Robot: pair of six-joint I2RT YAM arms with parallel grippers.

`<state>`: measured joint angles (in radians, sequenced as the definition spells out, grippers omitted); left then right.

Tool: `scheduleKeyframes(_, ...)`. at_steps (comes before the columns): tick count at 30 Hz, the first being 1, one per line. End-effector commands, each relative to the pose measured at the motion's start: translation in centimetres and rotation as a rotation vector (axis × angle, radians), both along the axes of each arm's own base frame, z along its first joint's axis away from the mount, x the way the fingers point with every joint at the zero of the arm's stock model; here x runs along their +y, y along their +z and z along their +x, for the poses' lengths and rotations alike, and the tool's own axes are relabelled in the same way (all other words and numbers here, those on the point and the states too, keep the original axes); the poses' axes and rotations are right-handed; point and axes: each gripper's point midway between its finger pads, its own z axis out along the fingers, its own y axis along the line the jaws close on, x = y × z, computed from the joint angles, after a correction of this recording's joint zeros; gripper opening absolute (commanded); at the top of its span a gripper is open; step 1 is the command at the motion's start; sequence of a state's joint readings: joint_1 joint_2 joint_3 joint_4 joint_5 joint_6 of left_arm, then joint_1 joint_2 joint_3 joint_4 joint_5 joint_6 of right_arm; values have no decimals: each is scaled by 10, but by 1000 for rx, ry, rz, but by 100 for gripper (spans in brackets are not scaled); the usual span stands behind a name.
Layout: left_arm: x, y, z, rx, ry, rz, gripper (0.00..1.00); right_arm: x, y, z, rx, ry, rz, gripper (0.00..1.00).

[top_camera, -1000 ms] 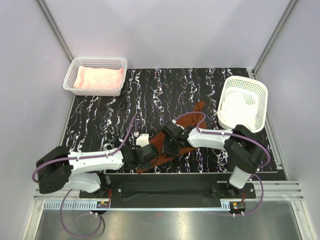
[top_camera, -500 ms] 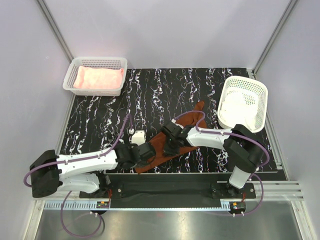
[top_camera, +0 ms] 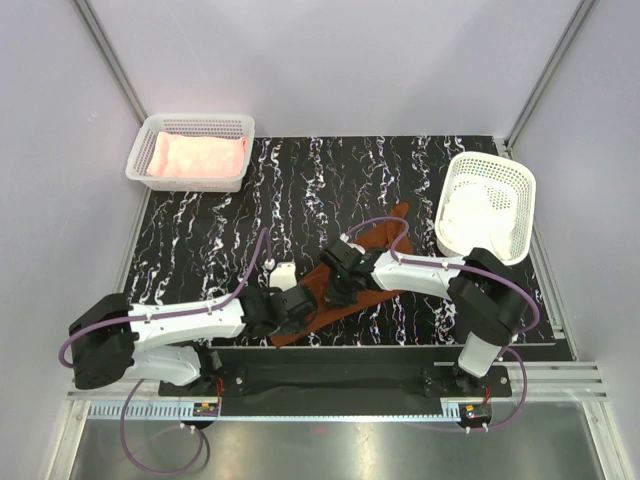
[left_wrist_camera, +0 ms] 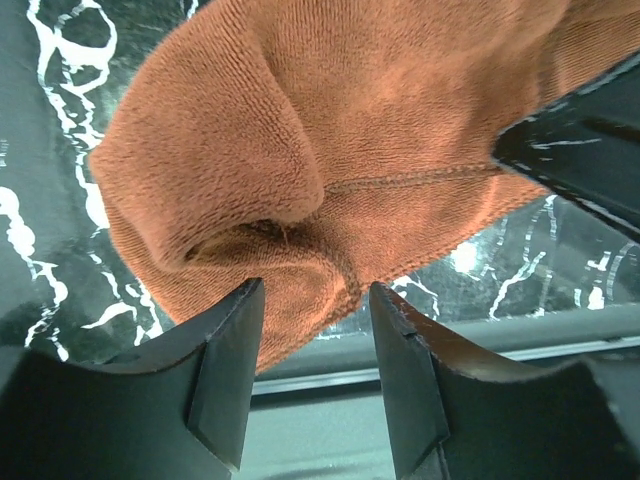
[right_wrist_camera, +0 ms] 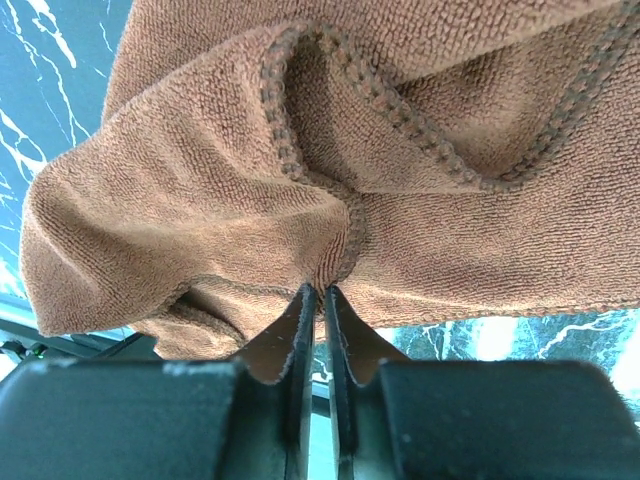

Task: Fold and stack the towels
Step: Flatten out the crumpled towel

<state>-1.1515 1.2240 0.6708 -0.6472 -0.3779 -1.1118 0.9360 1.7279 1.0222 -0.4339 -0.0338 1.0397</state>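
The rust-brown towel (top_camera: 322, 318) lies bunched in a diagonal strip on the black marbled mat, near the front middle. My right gripper (right_wrist_camera: 326, 288) is shut on a raised fold of the towel (right_wrist_camera: 300, 200) at a hemmed edge; from above the right gripper (top_camera: 338, 292) sits on the strip's middle. My left gripper (left_wrist_camera: 313, 290) stands open at the towel's (left_wrist_camera: 300, 130) near corner, the cloth just touching its fingertips (left_wrist_camera: 245, 300). From above the left gripper (top_camera: 297, 305) is at the strip's near end. The pink towel (top_camera: 197, 157) and the white towel (top_camera: 475, 212) lie in baskets.
A white mesh basket (top_camera: 190, 122) stands at the mat's far left corner, and another white mesh basket (top_camera: 490, 160) stands tilted at the right edge. The mat (top_camera: 200, 240) ends at a metal rail (top_camera: 330, 375) along the front. Grey walls close in both sides.
My left gripper has opened and let go of the towel's near corner. My right gripper has closed on a fold of the towel and shifted slightly left.
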Motion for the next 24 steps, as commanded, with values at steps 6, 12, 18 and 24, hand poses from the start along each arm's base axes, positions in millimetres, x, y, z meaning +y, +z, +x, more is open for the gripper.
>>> scheduleKeyframes(6,0,-17,-4,24,17,40,49,6,9,10,-65,1,6,6)
scheduleKeyframes(12,7,-24,0,10,33,86,37,14,16,12,-88,15,50,2)
scheduleKeyframes(18,6,-26,1,17,26,109,12,16,18,14,-105,28,57,0)
scheduleKeyframes(24,21,1,5,-17,19,194,0,13,29,19,-139,42,33,0)
